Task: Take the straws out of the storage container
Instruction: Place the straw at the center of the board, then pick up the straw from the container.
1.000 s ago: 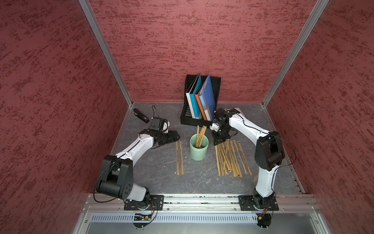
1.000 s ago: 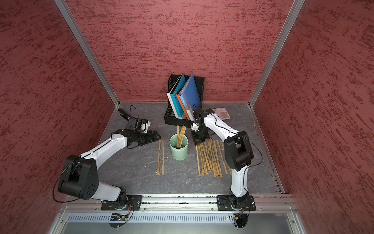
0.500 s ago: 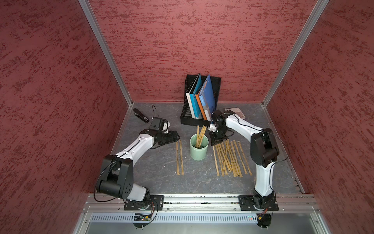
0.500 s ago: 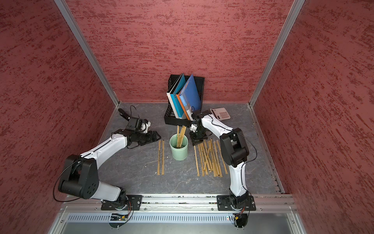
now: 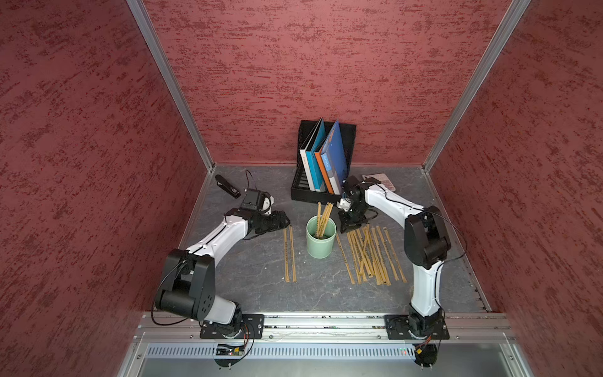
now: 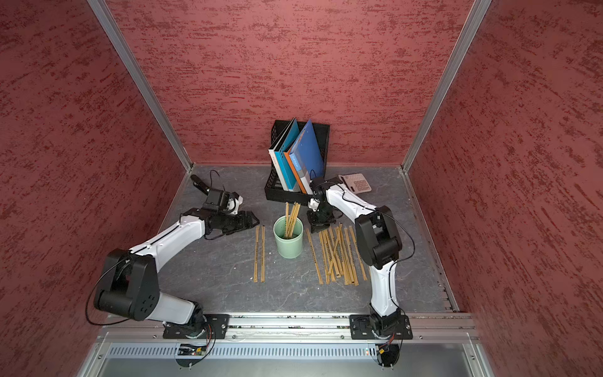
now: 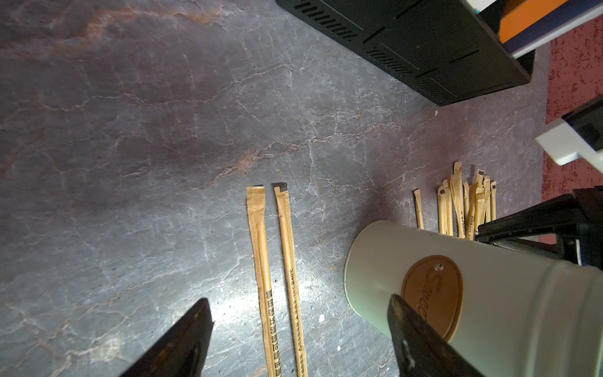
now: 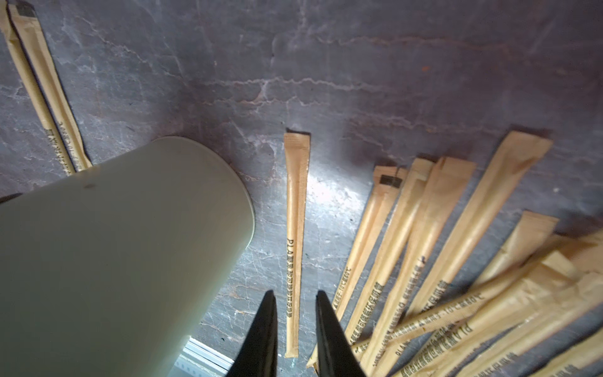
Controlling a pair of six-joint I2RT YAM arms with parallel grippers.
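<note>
The storage container point(image 5: 321, 243) point(image 6: 288, 243), a mint-green cup, stands upright mid-table with a few straws point(image 5: 323, 217) point(image 6: 291, 217) leaning in it. Several straws point(image 5: 368, 258) point(image 8: 440, 244) lie piled to its right. One single straw point(image 5: 345, 258) point(image 8: 296, 196) lies flat between pile and cup. My right gripper point(image 5: 347, 228) point(image 8: 295, 292) hangs low over that straw's far end, jaws slightly open and holding nothing. Two straws point(image 5: 289, 254) point(image 7: 261, 244) lie left of the cup. At their far ends my left gripper point(image 5: 285, 222) point(image 7: 298, 299) is wide open and empty, beside the cup point(image 7: 489, 293).
A black mesh file holder point(image 5: 313, 196) with coloured folders stands just behind the cup and the right gripper. A calculator point(image 6: 355, 182) lies at the back right, and a small black device point(image 5: 227, 191) at the back left. Red walls enclose three sides.
My right gripper has moved left toward the cup and its jaws have parted; a single straw now lies apart from the pile. The left arm has not moved.
</note>
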